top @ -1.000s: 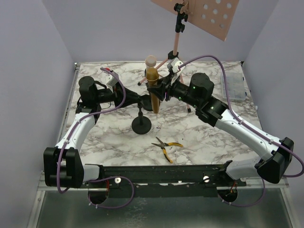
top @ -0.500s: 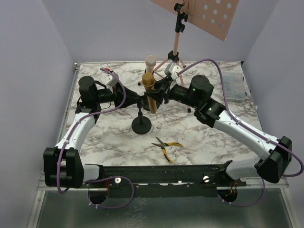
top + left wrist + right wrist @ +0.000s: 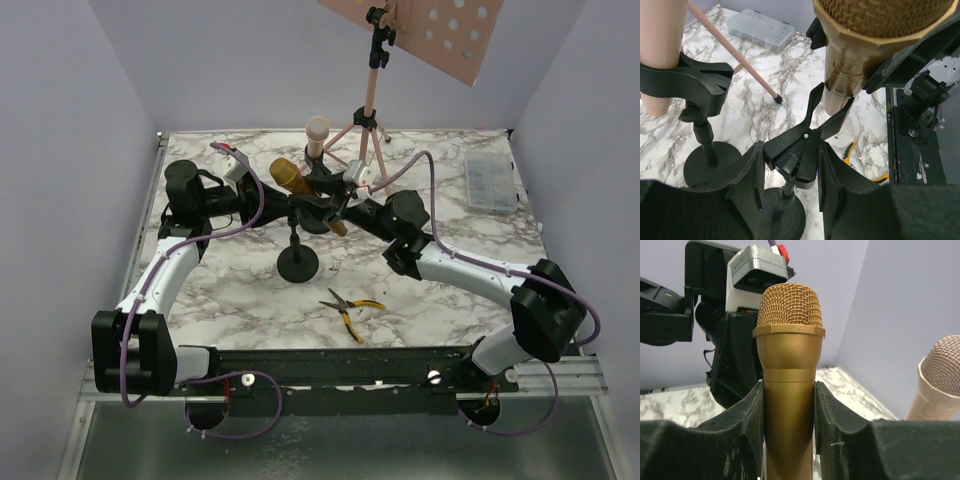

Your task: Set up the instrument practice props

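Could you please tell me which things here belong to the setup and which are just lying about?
For the job: gold microphone, pink microphone, near holder, far holder, rack.
Lying about: pliers, box.

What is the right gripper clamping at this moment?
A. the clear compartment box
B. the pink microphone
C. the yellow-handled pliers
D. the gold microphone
D: in the right wrist view the gold microphone stands gripped between the two fingers of the right gripper, its mesh head above them.
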Robot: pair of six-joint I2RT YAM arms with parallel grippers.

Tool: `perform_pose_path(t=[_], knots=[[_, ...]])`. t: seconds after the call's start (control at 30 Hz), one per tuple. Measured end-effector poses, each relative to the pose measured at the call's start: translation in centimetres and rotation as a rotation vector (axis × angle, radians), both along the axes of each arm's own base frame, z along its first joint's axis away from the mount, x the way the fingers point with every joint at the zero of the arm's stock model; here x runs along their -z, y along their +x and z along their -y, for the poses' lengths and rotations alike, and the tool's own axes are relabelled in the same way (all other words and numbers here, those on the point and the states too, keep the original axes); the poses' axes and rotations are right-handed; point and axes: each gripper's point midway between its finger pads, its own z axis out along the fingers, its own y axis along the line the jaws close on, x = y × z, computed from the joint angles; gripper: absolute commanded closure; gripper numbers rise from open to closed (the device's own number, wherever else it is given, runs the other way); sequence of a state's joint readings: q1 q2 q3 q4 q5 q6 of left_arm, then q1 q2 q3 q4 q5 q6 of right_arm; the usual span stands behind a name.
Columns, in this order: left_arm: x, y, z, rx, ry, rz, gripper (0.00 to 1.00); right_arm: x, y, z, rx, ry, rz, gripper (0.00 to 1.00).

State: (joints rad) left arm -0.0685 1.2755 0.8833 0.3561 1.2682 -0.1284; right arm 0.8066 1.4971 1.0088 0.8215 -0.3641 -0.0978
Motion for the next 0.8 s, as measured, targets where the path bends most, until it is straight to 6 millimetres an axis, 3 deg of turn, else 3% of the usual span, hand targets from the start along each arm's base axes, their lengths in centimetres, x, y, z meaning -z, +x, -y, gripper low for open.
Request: perform_pose_path(t=[0.3, 0.43, 0.63, 0.67, 0.7, 0.8], knots=[[0.1, 0.0, 0.0, 0.002, 0.002, -0.001, 1.00, 0.3, -0.2, -0.4, 0.108, 0.272, 0.138, 1.00], [0.7, 0.3, -0.4, -0.014, 0.006, -0.030, 1.00, 1.8, 0.7, -1.5, 0.164, 0.303, 0.137, 1.00], [1.1, 1.3, -1.3, -0.071, 0.009, -0.055, 1.00, 2.2, 2.4, -2.3, 0.225, 0.323, 0.110, 1.00], [1.2, 1.4, -1.3, -0.075, 0.010, -0.056, 1.00, 2.3, 2.5, -2.3, 0.236, 0.325, 0.104, 0.97], [1.2, 1.5, -1.3, -0.077, 0.010, -0.056, 1.00, 2.5, 2.7, -2.3, 0.243, 0.324, 0.099, 0.88], [1.3, 1.7, -1.4, -0.086, 0.011, -0.058, 1.00, 2.6, 3.1, -2.1, 0.268, 0.333, 0.082, 0.48]])
